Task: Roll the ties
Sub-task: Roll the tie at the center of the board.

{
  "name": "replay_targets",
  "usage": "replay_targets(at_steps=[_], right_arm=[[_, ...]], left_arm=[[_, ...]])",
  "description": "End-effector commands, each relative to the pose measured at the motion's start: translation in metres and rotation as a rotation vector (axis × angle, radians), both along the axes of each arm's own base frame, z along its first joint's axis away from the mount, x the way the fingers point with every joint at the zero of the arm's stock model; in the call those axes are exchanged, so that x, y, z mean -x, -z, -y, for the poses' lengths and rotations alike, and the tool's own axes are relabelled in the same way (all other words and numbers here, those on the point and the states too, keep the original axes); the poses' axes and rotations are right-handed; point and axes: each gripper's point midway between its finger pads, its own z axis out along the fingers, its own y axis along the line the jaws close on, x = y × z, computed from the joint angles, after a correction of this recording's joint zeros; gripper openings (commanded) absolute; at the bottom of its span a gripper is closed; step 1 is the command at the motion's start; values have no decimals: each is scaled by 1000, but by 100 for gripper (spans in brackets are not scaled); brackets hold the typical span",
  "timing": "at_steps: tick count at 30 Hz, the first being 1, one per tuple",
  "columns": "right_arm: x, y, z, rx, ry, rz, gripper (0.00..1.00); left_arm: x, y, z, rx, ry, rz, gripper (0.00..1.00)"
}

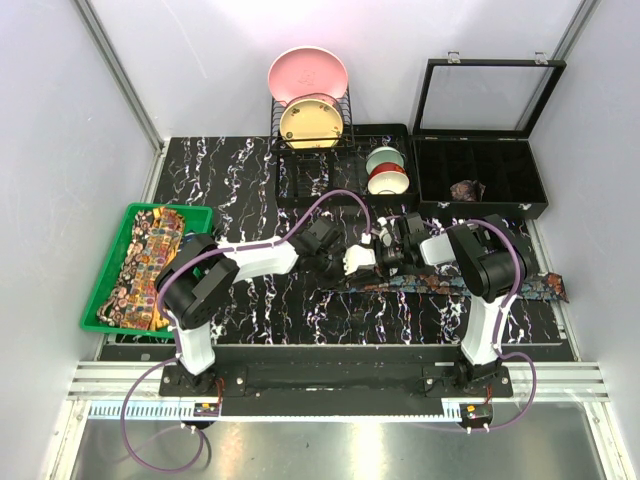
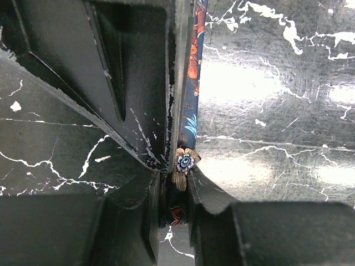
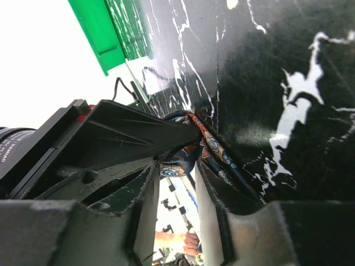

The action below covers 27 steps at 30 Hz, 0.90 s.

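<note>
Two grippers meet at the middle of the marbled table, both on one end of the dark blue tie (image 1: 535, 288), the rest of which trails flat across the top toward the right edge. My left gripper (image 2: 177, 166) is nearly closed and pinches the tie edge-on, the fabric running up out of its tips. My right gripper (image 3: 194, 155) has its fingers parted with a gap showing between them. A bunched fold of the tie sits at their mouth, and it looks loosely cupped, not clamped. I judge this to be the start of the roll on this tie: the end is gathered but no real coil shows. Next, the right fingers need to close on that fold and turn it over itself while the left keeps the strip taut and feeds it in, so the coil does not spring loose. One small coil (image 1: 466, 189) already lies in the black compartment box (image 1: 480, 205), and the yellow paisley ties (image 1: 150, 265) wait in the green tray (image 1: 100, 300) at far left.
</note>
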Motion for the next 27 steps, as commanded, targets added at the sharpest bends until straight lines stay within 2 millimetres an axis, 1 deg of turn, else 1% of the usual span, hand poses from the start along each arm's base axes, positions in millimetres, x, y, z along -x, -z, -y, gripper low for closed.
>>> replay_targets(at_steps=[1,2,3,5,8,13,17,20,24,26,27], right_arm=[[4,-11,-16,-58,-48,53,26],[6,-11,-15,-59,-41,39,24],[6,-16,-16,-83,-47,62,24],[11,-17,-15,-106,-48,62,24],[16,-18,-14,-118,-52,66,28],[12,-21,-7,-135,-26,75,30],[9,-19,-8,-142,-17,84,41],[8,-13,-8,-112,-11,93,41],[4,-7,-11,-80,-12,107,39],[4,-6,-15,-73,-18,114,37],[8,-4,-18,-63,-35,128,34]], left_arm=[[8,19,-14,-63,-2,-29,22],[9,18,-14,-63,-2,-31,22],[8,18,-14,-63,-1,-31,22],[9,18,-15,-60,0,-36,22],[9,19,-17,-61,0,-44,22],[10,18,-18,-55,-4,-59,22],[10,17,-17,-53,-3,-59,21],[11,16,-17,-47,1,-59,21],[11,16,-16,-43,3,-61,21],[11,16,-16,-46,1,-63,21],[10,15,-15,-41,2,-64,21]])
